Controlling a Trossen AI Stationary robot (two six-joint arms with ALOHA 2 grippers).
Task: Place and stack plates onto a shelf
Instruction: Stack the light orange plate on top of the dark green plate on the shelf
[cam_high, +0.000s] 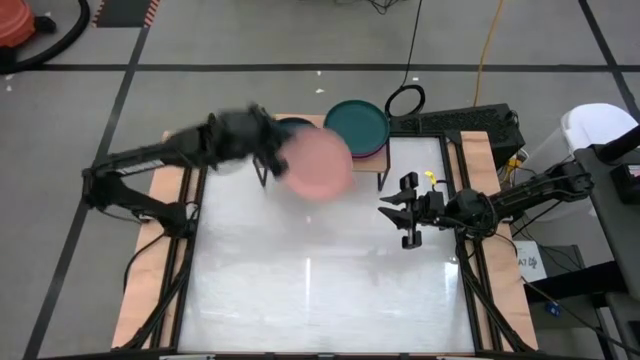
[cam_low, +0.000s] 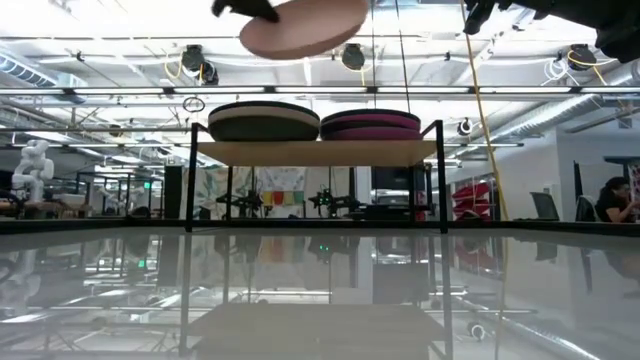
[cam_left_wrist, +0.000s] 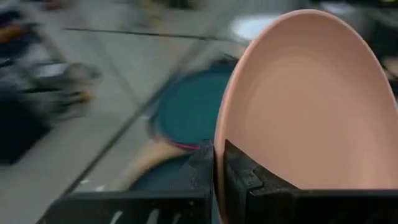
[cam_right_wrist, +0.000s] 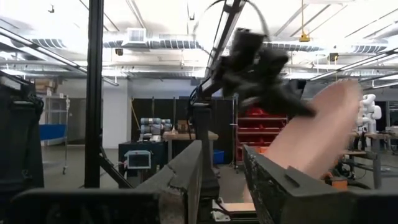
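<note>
White table (cam_high: 320, 290) below — left gripper (cam_high: 272, 158) pinches the salmon pink plate (cam_high: 320, 165) by its rim, tilted above the shelf (cam_low: 315, 152); right gripper (cam_high: 408, 212) waits, fingers apart.

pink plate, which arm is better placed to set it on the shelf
Left. The left gripper is shut on the pink plate's rim and holds it above the shelf and the two stacks. The right gripper is open and empty, off over the table.
</note>
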